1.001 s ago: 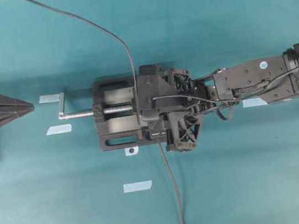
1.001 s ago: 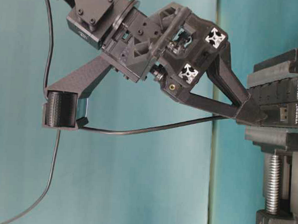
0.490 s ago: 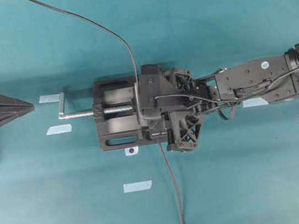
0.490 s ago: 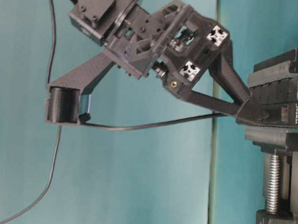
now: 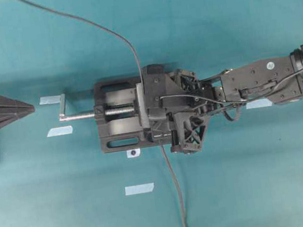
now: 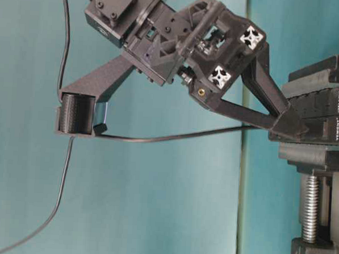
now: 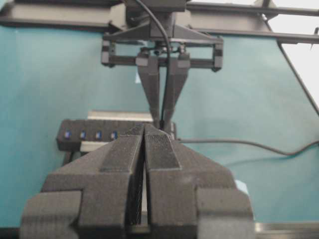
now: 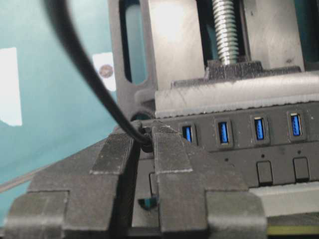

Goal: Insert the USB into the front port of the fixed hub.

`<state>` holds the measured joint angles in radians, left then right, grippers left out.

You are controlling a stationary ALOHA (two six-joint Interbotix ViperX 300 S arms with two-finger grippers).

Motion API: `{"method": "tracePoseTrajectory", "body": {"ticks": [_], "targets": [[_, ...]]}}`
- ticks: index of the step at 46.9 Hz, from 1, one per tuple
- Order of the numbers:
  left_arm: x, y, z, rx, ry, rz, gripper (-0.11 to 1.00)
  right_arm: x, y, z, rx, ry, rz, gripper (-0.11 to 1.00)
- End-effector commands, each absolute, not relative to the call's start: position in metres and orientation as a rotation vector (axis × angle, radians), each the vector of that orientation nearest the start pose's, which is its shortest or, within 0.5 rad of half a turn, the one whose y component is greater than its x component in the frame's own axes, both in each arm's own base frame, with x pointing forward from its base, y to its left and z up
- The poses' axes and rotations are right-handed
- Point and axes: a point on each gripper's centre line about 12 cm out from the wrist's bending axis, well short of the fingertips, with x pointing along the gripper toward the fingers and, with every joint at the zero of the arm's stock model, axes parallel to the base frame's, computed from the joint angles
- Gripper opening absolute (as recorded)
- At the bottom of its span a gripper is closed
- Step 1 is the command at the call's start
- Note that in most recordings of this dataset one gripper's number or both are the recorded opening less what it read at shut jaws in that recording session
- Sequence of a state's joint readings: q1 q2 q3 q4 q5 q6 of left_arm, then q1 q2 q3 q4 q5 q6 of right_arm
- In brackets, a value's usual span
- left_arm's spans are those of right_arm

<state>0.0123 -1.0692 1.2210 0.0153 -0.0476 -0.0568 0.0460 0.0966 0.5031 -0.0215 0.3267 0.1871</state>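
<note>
Right wrist: gripper (image 8: 144, 144) pinching USB (image 8: 145, 141).

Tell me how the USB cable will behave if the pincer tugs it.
The cable sags in a loose curve, so likely floppy and light. Thin, so it may slide between the right pincer fingers. The hub sits clamped, so probably stays put.

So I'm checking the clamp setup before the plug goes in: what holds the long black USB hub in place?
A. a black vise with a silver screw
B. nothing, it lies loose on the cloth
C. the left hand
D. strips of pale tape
A: the right wrist view shows the hub seated against the vise jaw, with its threaded screw behind.
</note>
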Motion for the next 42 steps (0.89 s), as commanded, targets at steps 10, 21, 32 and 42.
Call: {"method": "tracePoseTrajectory", "body": {"ticks": [10, 21, 32, 42], "targets": [[0.181, 0.002, 0.272, -0.042, 0.087, 0.015, 0.0, 0.405, 0.023, 0.152, 0.144, 0.944, -0.039, 0.08], [0.181, 0.003, 0.271, -0.042, 0.089, 0.016, 0.0, 0.404, 0.025, 0.149, 0.146, 0.954, -0.035, 0.08], [0.181, 0.003, 0.271, -0.042, 0.089, 0.016, 0.0, 0.404, 0.026, 0.147, 0.145, 0.96, -0.035, 0.08], [0.181, 0.003, 0.271, -0.041, 0.089, 0.018, 0.0, 0.403, 0.026, 0.147, 0.143, 0.973, -0.035, 0.08]]}}
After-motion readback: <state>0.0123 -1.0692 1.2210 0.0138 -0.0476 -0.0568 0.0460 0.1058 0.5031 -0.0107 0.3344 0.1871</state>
